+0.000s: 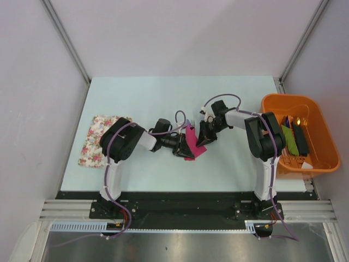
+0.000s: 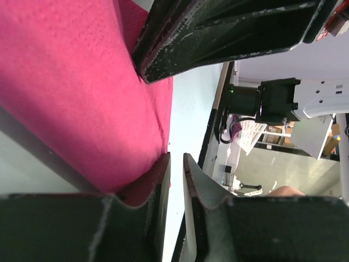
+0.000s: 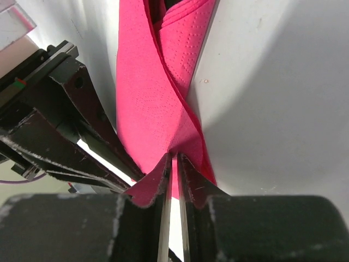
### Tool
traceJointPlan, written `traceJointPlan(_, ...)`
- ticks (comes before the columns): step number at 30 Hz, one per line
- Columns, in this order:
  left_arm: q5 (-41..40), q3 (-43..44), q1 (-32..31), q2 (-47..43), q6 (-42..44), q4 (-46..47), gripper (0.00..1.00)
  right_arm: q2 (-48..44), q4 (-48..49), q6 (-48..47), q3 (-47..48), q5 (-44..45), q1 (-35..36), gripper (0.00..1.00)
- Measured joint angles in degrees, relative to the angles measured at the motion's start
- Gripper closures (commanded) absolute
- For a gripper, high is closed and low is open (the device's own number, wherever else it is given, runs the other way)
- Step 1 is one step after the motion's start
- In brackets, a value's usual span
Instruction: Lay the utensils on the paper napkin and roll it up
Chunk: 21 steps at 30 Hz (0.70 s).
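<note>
Two arms meet over the middle of the tabletop [image 1: 136, 98] in the overhead view. My left end effector [image 1: 184, 148] and right end effector [image 1: 203, 137] press in from either side on the paper napkin [image 1: 192, 146], which sits bunched between them, not spread flat. Thin tips past its far edge look like the utensils [image 1: 191, 121]. I judge the two-sided hold is there to stop the roll springing open.

On the left wrist camera, the left fingers stand a narrow slit apart with pale tabletop showing through. The pink sheet lies against the outer face of one finger, and I cannot tell whether any paper is pinched.

On the right wrist camera, the right jaws are almost together and a fold of the napkin runs straight into the gap, pinched there. The sheet fans away from the fingertips, doubled over itself.
</note>
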Motion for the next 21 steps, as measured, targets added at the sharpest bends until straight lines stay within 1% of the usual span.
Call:
traceJointPlan(2, 0.28, 0.13, 0.24, 0.37, 0.42, -0.09, 0.80, -0.20, -0.07, -0.13, 0.07, -0.04, 0.07, 0.78)
traceJointPlan(3, 0.59, 0.31, 0.35, 0.63, 0.59, -0.20, 0.80, -0.33, -0.04, -0.11, 0.07, -0.13, 0.13, 0.74)
traceJointPlan(7, 2.43, 2.03, 0.55, 1.60, 2.40, -2.64, 0.81, -0.92, 0.37, 0.46, 0.07, -0.76, 0.15, 0.62)
traceJointPlan(8, 2.62, 2.25, 0.57, 1.66, 2.69, -3.08, 0.82, -1.05, 0.44, 0.63, 0.07, -0.90, 0.15, 0.58)
traceJointPlan(9, 2.75, 2.47, 0.59, 1.73, 3.04, -3.48, 0.82, -1.16, 0.59, 1.09, 0.15, -1.09, 0.07, 0.50)
traceJointPlan(11, 2.86, 2.71, 0.59, 1.73, 4.00, -4.26, 0.83, -1.18, 0.57, 1.99, 0.96, -1.14, -0.33, 0.44)
traceJointPlan(16, 3.17, 3.54, 0.59, 1.73, 6.43, -6.45, 0.83, -1.14, 0.98, 1.95, 5.03, 1.66, -1.49, 0.43)
traceJointPlan(21, 3.26, 4.17, 0.59, 1.73, 7.65, -8.04, 0.84, 0.70, 1.53, 1.75, 8.61, 3.85, -1.57, 0.45)
